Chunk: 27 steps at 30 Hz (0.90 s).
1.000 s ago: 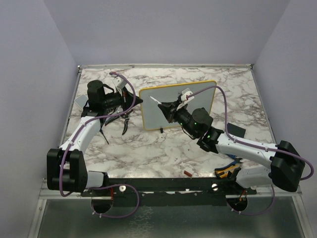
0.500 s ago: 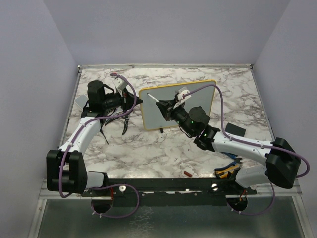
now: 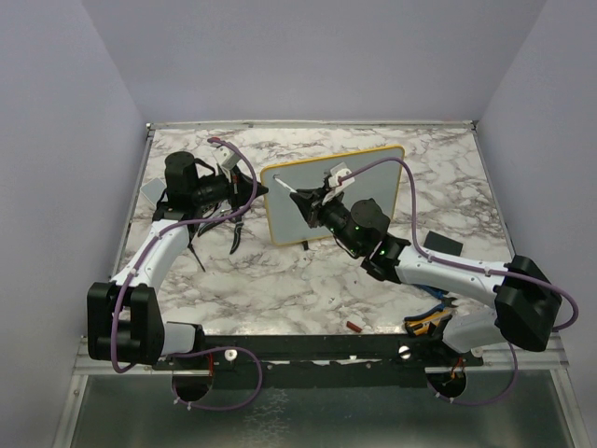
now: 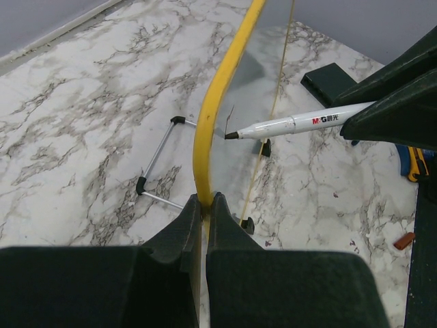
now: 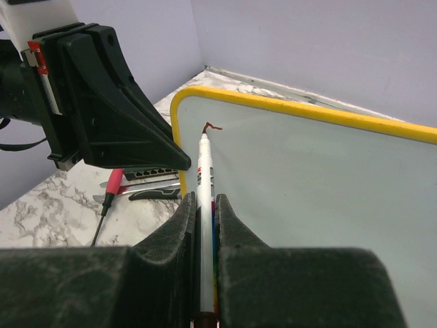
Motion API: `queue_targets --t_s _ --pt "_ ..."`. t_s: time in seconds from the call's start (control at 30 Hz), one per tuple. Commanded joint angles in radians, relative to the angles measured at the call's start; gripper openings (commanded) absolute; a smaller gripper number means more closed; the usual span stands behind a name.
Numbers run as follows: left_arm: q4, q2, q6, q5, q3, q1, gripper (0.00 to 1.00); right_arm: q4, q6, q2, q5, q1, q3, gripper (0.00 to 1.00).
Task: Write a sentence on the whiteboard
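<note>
The whiteboard (image 3: 373, 182), pale with a yellow frame, stands tilted mid-table. My left gripper (image 3: 264, 191) is shut on its left frame edge (image 4: 203, 205). My right gripper (image 3: 312, 203) is shut on a white marker (image 5: 203, 171), whose tip touches the board near its upper left corner. In the right wrist view (image 5: 203, 198) the jaws clamp the marker's barrel. Of the sentence, only one short dark stroke (image 5: 210, 126) shows at the tip, and it also shows in the left wrist view (image 4: 229, 119). The rest of the board (image 5: 307, 178) is blank.
Pliers (image 3: 233, 233) and a red-handled screwdriver (image 5: 109, 191) lie left of the board. A small dark slab (image 3: 441, 245) lies to the right. A small red piece (image 3: 355, 327) and a blue-yellow tool (image 3: 429, 322) lie near the front edge. The board's wire stand (image 4: 157, 164) reaches behind it.
My right gripper has moved the marker left along the board toward its upper left corner. My left gripper keeps its hold on the frame.
</note>
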Motion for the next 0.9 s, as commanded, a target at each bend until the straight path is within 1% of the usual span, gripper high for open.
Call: queue_targets --t_s 0.0,0.2,0.33,0.47,0.63,0.87 --pt "-0.070 -0.009 0.052 -0.021 -0.016 -0.012 0.00 -0.048 0.003 0.011 0.010 -0.003 -0.008 0.01" --pt "-0.072 -0.011 0.051 -0.028 -0.014 -0.011 0.00 -0.065 0.004 -0.001 0.027 -0.003 -0.027 0.01" --pt "-0.074 -0.013 0.051 -0.034 -0.015 -0.010 0.00 -0.064 0.011 -0.023 0.087 -0.003 -0.053 0.01" --pt "-0.073 -0.014 0.052 -0.036 -0.015 -0.011 0.00 -0.065 0.012 -0.041 0.116 -0.003 -0.071 0.01" --pt "-0.075 -0.014 0.051 -0.038 -0.015 -0.011 0.00 -0.071 0.014 -0.042 0.113 -0.003 -0.080 0.01" --pt "-0.075 -0.016 0.051 -0.040 -0.014 -0.011 0.00 -0.093 0.018 -0.015 0.054 0.000 -0.072 0.01"
